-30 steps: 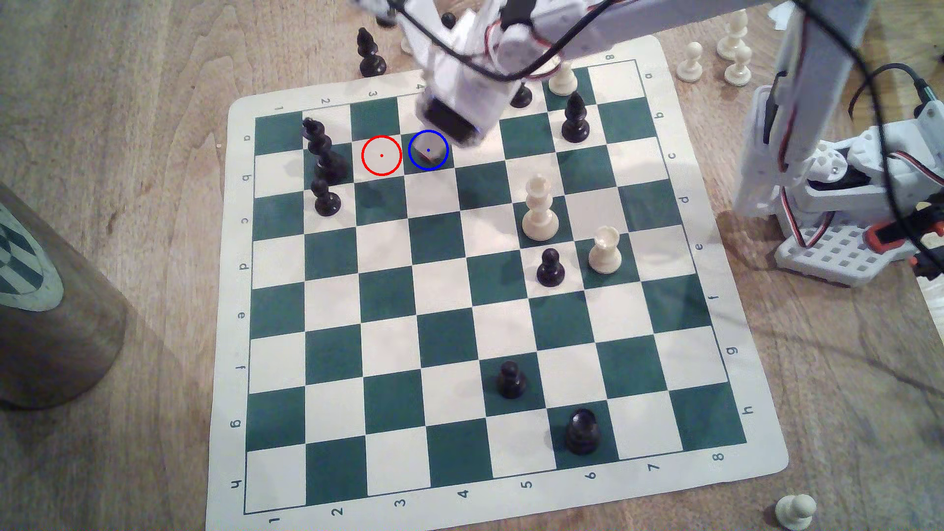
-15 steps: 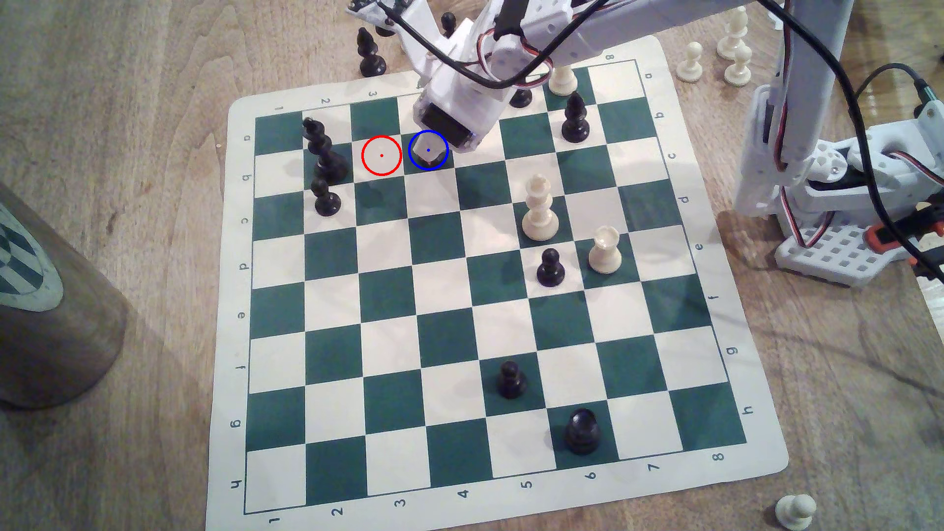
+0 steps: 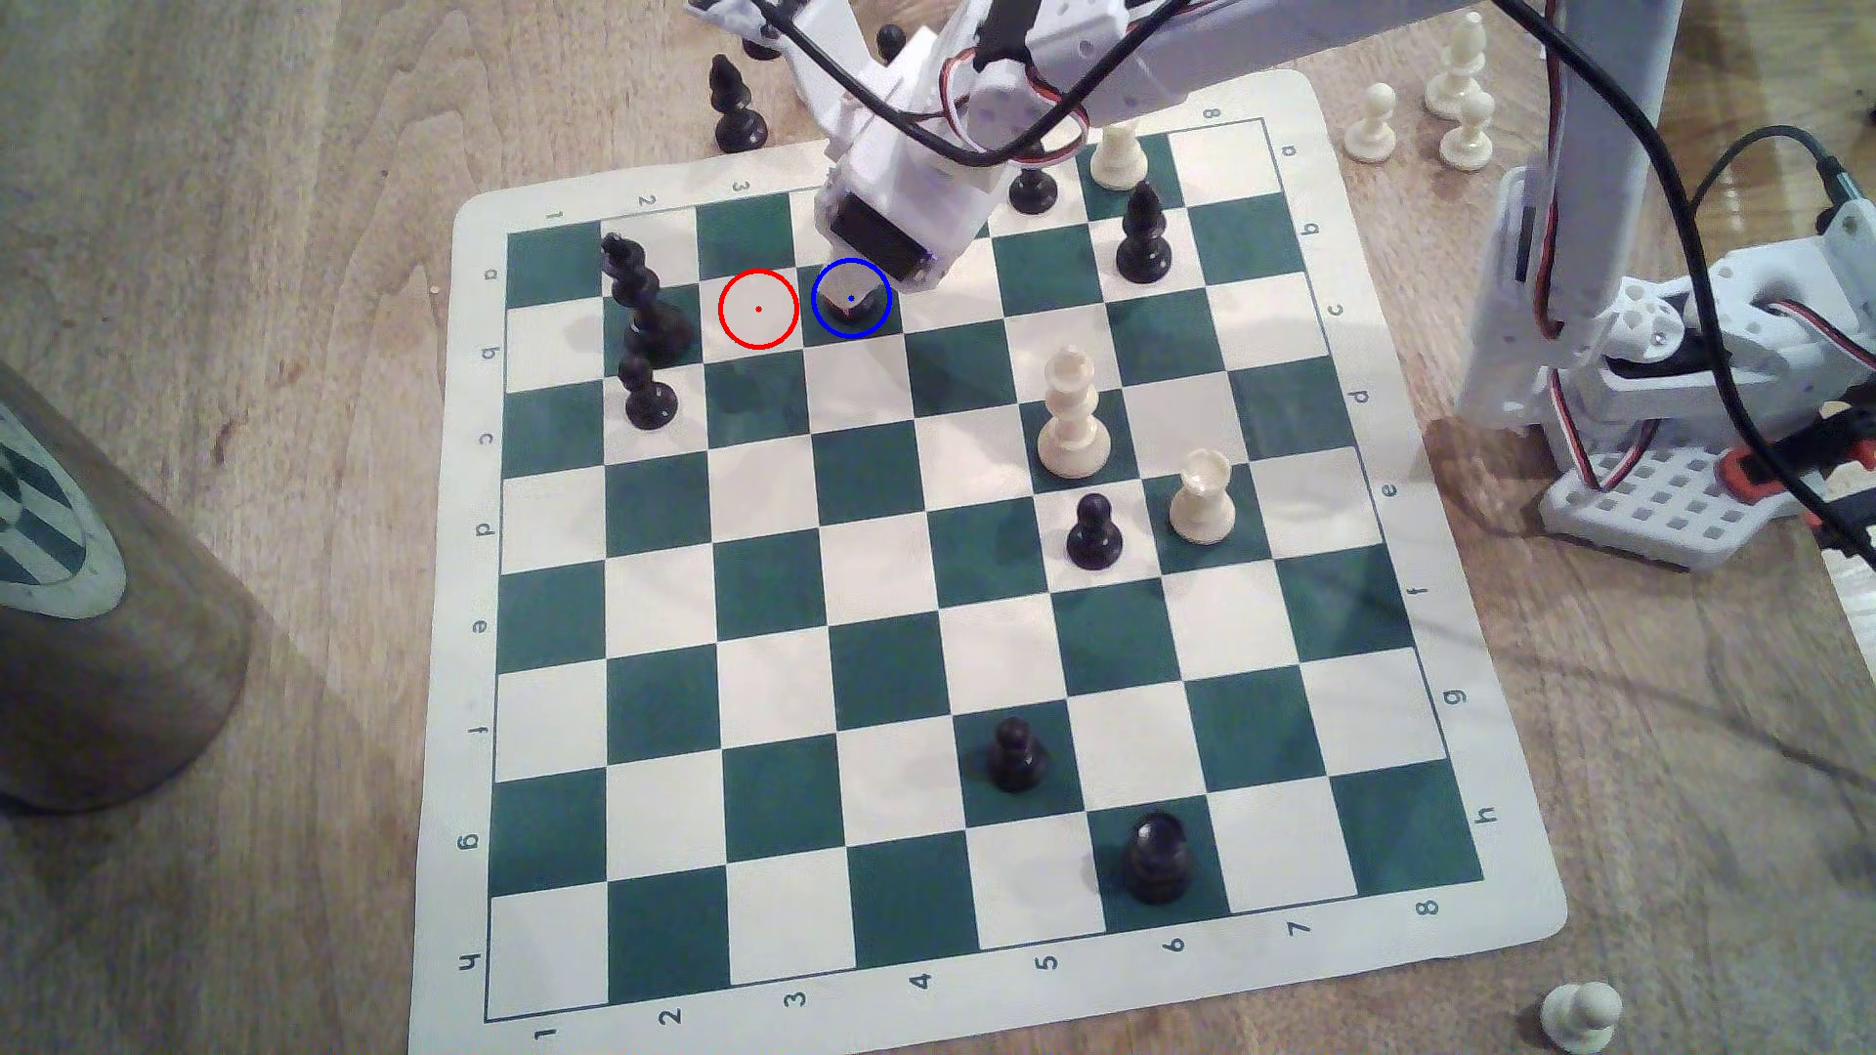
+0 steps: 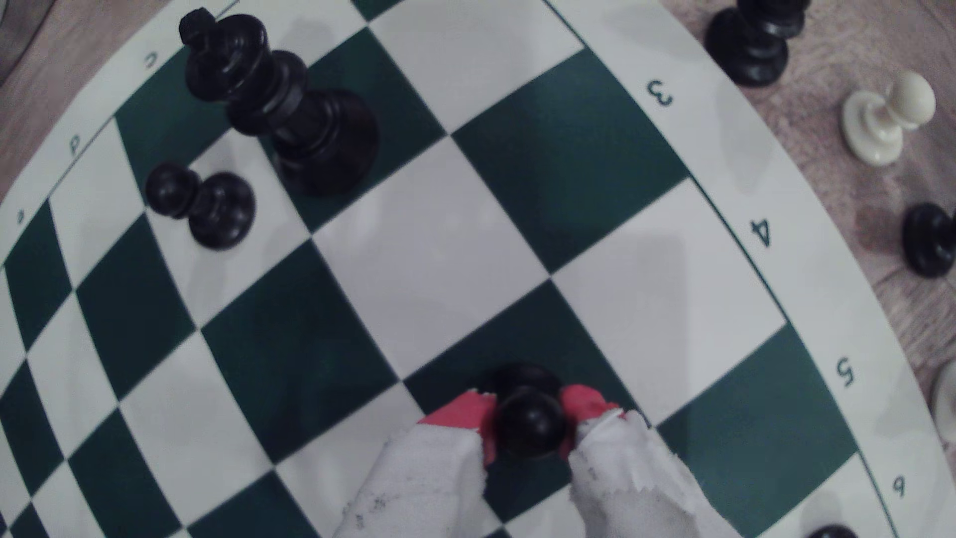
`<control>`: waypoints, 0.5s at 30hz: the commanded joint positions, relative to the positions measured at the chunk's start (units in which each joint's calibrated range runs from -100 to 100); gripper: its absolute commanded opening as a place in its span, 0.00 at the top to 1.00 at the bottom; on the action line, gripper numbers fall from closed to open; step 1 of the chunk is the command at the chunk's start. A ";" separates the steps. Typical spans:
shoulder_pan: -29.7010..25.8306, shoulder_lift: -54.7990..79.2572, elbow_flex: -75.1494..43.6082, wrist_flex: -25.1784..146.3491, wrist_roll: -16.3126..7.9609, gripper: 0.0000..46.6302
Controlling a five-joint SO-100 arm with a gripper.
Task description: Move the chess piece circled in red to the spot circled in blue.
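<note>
Vinyl roll-up board [image 3: 1310, 96], green & cream squares, lies flat on a pale wood-grain tabletop [image 3: 254, 203]. White gripper w/ red-tipped fingers [image 4: 527, 419] has jaws clamped on the small glossy black pawn [image 4: 530, 421], over the blue-ringed dark green square [image 3: 868, 323].

The arm [image 3: 1269, 61] reaches down, its end effector [image 4: 527, 419] pointing downward, red-tipped fingers [image 4: 460, 414] closed on the black pawn.

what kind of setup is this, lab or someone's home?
Can't say for sure; it looks like a hobby tabletop rig. A roll-up chess mat lies on a wooden table, with a white printed arm and loose cabling beside it.
</note>
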 commanded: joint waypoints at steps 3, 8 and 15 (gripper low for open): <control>0.64 0.26 -4.02 -1.18 0.10 0.83; 0.72 -1.27 -2.84 -1.10 -0.05 0.57; 0.41 -9.08 -0.21 3.57 0.29 0.48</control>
